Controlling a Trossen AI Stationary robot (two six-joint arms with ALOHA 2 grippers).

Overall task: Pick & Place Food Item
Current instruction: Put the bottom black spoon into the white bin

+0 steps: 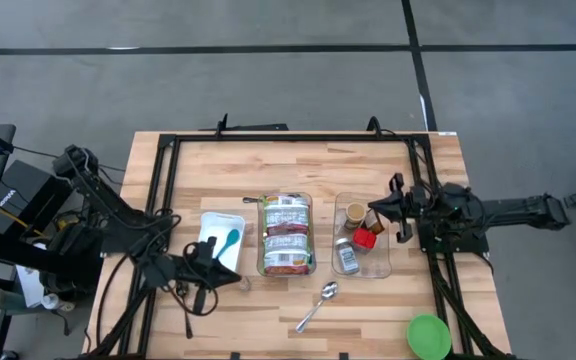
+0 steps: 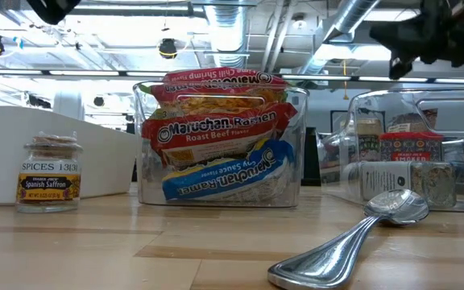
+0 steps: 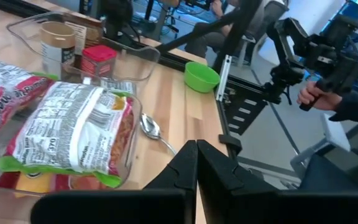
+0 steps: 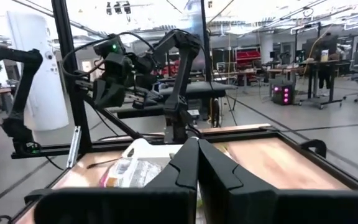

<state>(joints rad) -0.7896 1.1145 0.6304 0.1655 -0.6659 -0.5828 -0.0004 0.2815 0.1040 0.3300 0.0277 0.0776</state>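
Ramen packets (image 1: 286, 236) are packed into a clear bin (image 1: 262, 203) at the middle of the table (image 1: 218, 160). From above I count two packets, laid one beyond the other, each with its long axis running across the table from left to right, while the bin itself runs lengthways from the far edge to the near one. In the low view three show stacked, labels facing the camera, the bottom one tilted up to the right.

To the right of that bin is a second clear bin (image 1: 386, 262), and in it four small containers: a tan-topped jar (image 1: 355, 212), a red-capped one (image 1: 365, 238), a dark brown one between them, and a spice jar lying on its side (image 1: 346, 256).

One spoon (image 1: 317, 306) lies near the front edge, bowl toward the bins, handle angling toward the near left. One green bowl (image 1: 428, 336) sits at the near right corner. One white tray (image 1: 208, 222) lies left of the ramen bin with a teal scoop (image 1: 228, 240) in it, and one saffron jar (image 2: 50, 173) stands just beside the tray.

The left gripper (image 1: 240, 281) hangs near the front edge by the white tray, fingers pressed together on nothing. The right gripper (image 1: 372, 208) sits over the far end of the jar bin, fingers also together and empty
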